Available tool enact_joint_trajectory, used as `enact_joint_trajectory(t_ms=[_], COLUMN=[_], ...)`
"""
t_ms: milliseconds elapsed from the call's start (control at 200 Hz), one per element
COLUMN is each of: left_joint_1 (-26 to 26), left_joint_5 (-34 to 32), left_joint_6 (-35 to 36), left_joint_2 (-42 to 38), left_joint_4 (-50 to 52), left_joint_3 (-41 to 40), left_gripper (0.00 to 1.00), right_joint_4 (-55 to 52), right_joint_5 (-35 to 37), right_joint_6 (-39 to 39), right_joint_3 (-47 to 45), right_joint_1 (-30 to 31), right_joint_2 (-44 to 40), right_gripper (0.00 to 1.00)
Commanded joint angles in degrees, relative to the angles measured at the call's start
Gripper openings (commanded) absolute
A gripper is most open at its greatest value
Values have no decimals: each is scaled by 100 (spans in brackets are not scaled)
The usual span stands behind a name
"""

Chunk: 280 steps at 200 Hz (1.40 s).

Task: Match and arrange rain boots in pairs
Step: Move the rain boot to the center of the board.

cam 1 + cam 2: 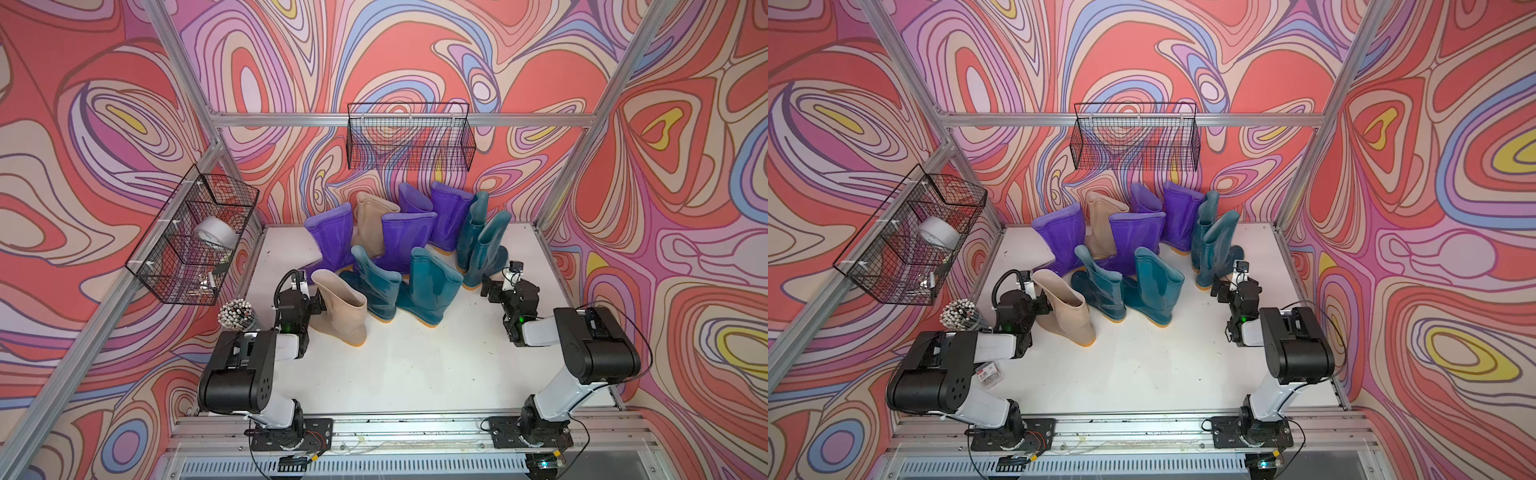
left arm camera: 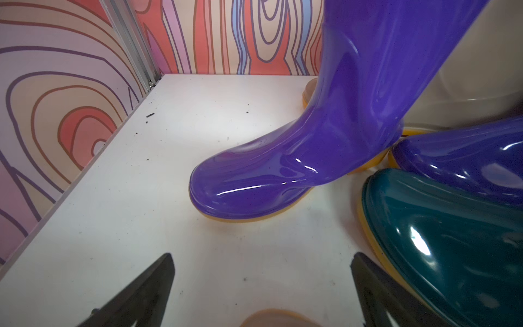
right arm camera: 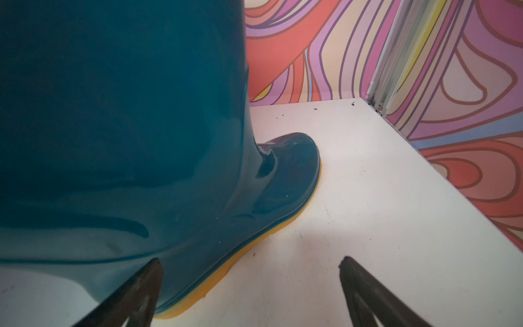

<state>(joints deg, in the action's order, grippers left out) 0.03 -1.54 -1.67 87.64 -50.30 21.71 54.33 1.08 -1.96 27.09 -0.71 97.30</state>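
Observation:
The rain boots stand bunched at the back middle of the white table (image 1: 415, 374): several purple (image 1: 330, 239), several teal (image 1: 432, 286) and two beige, one at the back (image 1: 374, 224), one at the front left (image 1: 343, 309). My left gripper (image 1: 313, 297) is low beside the front beige boot, open and empty (image 2: 261, 283). It faces a purple boot's toe (image 2: 283, 175), with a teal toe (image 2: 452, 240) beside it. My right gripper (image 1: 492, 291) is open (image 3: 250, 283) at the foot of the rightmost teal boot (image 3: 127, 141), whose sole edge lies by one finger (image 3: 135, 294).
A wire basket (image 1: 409, 137) hangs on the back rail. Another basket (image 1: 195, 237) on the left rail holds a tape roll (image 1: 216, 232). A cup of white-tipped sticks stands at the table's left edge behind my left arm. Frame posts mark the back corners.

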Motion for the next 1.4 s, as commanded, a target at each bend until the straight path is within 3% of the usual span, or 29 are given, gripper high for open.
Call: enact_joint_trajectory(t_ms=[0,1132,1397], left_joint_1=[-30,-30,-31], left_joint_5=[69,81,-309], left_joint_6=[81,66,-67], left_joint_2=[52,55,16], left_joint_4=[38,29,16], left_joint_3=[29,34,16], left_gripper=[100,100,100], right_joint_4=[-62,-47,-46], right_joint_5=[6,-27,-12], right_joint_6=[31,34,33], right_joint_3=[29,8,8], right_joint_1=[9,2,7], right_joint_2=[70,75,73], right_gripper=[98,98,98])
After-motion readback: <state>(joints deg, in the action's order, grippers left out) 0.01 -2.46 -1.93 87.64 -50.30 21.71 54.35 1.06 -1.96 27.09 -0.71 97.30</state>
